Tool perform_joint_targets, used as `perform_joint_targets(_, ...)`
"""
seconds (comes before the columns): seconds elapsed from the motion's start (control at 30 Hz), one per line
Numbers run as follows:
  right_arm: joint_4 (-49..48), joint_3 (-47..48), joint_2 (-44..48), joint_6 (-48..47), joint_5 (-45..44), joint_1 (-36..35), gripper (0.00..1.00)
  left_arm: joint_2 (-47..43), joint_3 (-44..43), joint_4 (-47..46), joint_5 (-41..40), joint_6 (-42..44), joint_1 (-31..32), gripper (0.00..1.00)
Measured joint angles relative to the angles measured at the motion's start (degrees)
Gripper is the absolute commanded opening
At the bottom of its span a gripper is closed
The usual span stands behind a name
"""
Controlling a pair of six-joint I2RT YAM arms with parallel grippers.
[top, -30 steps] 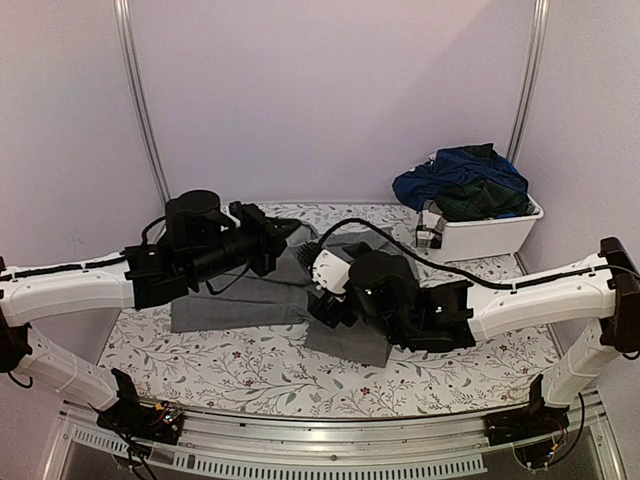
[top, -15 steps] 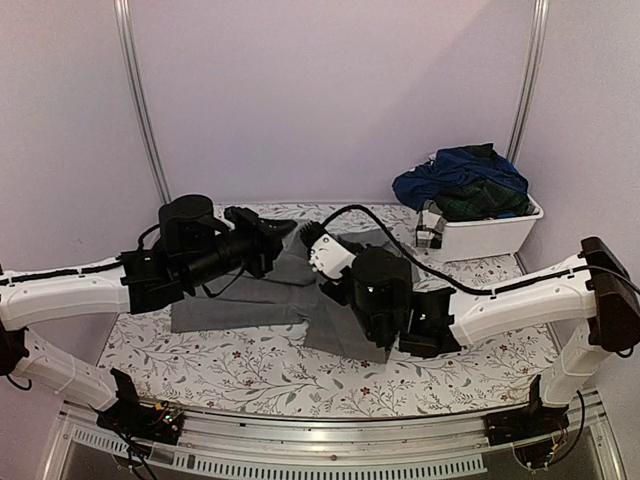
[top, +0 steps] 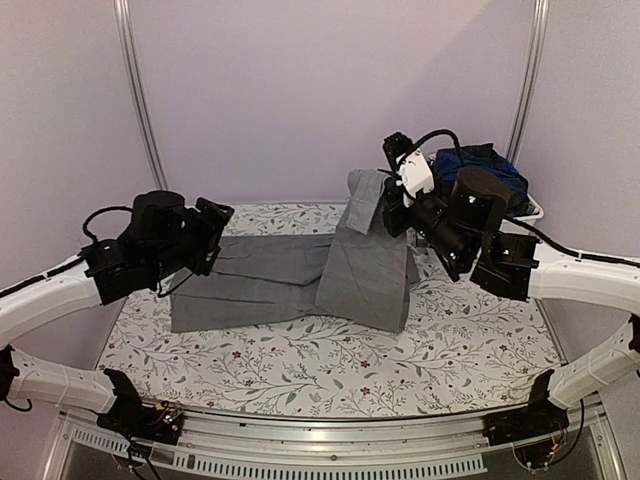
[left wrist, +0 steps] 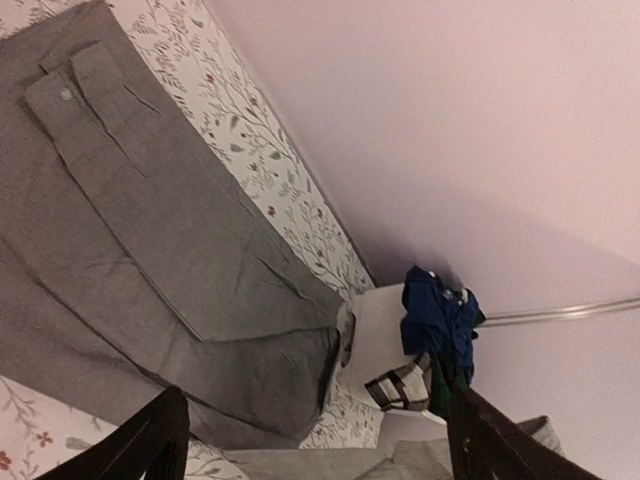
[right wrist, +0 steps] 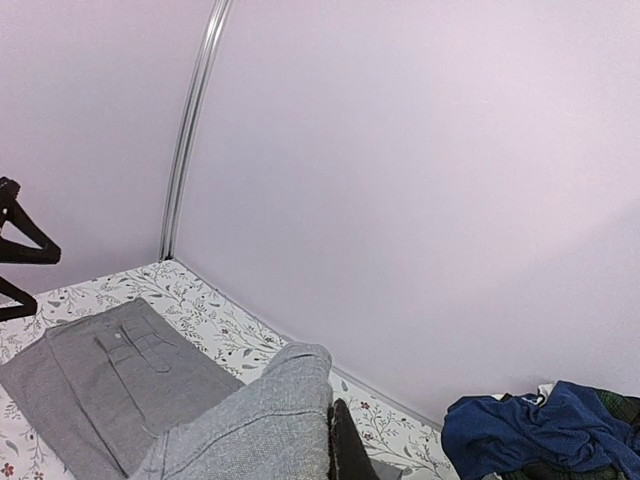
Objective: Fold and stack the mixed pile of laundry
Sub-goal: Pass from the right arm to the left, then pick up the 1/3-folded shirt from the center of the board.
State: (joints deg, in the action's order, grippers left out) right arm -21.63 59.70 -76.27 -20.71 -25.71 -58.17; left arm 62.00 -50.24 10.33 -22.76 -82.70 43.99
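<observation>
**Right hand lifts one end of the grey garment; left hand hangs spread and empty**

Your right hand (top: 388, 195) is pinching one end of the grey garment (top: 260, 280) and holds it high. From the grip the cloth drapes down in a loose panel to the surface (top: 300, 370) below. Held up like this, that end is free of the surface, so you can likely carry it across the flat part as a fold.

The rest of the garment lies flat, stretching away from the right hand toward your left hand (top: 218, 238). The pocket flaps face up, as the left wrist view shows. The left hand hovers over the far end of the cloth with its fingers (left wrist: 150, 445) wide apart, gripping nothing. I judge it has let go of the cloth and is moving away, back to the left.

Just behind the right hand sits the white bin (left wrist: 380, 330). The navy garment (right wrist: 520, 430) and other pieces of the pile are heaped in it, not yet folded.
</observation>
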Motion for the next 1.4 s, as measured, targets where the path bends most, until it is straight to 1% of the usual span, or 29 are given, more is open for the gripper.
perform_joint_targets(0.03,0.68,0.72,0.07,0.55,1.38,1.25,0.0,-0.72,0.52,2.05,-0.57,0.09,-1.62,0.81)
perform_joint_targets(0.07,1.53,1.68,0.04,1.18,2.99,2.58,0.0,-1.75,1.49,4.83,-1.27,-0.48,-3.61,0.8)
perform_joint_targets(0.17,3.69,3.82,0.0,2.01,6.93,4.57,0.0,-5.22,6.34,13.77,-2.32,-4.31,-7.8,0.77)
perform_joint_targets(0.27,4.9,6.08,-0.74,2.91,10.47,6.03,0.0,-7.58,11.56,21.18,-1.88,-8.98,-10.51,0.73)
perform_joint_targets(0.37,5.46,8.11,-2.34,3.67,12.66,7.21,0.0,-8.79,15.45,26.67,-0.92,-12.61,-13.9,0.72)
perform_joint_targets(0.47,6.58,10.43,-4.57,4.39,13.33,8.79,0.0,-10.12,18.47,28.96,0.81,-14.38,-18.12,0.73)
perform_joint_targets(0.57,7.5,12.55,-6.43,4.85,13.88,10.64,0.0,-11.1,20.96,28.87,2.91,-14.64,-21.75,0.75)
perform_joint_targets(0.7,7.93,15.08,-8.37,5.6,14.53,13.62,0.0,-10.21,22.47,27.8,5.2,-14.6,-24.28,0.74)
perform_joint_targets(0.83,7.91,16.06,-9.77,6.88,15.45,15.93,0.0,-7.45,23.89,24.52,7.52,-14.21,-26.16,0.61)
perform_joint_targets(1.0,7.96,16.11,-11.58,8.11,16.09,16.61,0.0,-2.27,25.07,20.2,10.12,-13.2,-27.71,0.57)
perform_joint_targets(1.1,8.04,16.11,-12.48,8.35,16.57,16.61,0.0,1.03,25.14,17.44,11.52,-12.07,-29.16,0.52)
perform_joint_targets(1.23,8.39,16.11,-12.74,8.63,16.85,16.59,0.0,4.81,24.72,14.03,13.16,-9.99,-31.61,0.42)
perform_joint_targets(1.33,8.37,16.11,-12.74,8.76,16.85,16.59,0.0,7.91,23.34,12.24,14.51,-7.76,-33.53,0.37)
perform_joint_targets(1.4,8.39,16.11,-12.74,8.74,16.85,16.61,0.0,10.05,22.27,11.21,15.08,-6.49,-34.45,0.31)
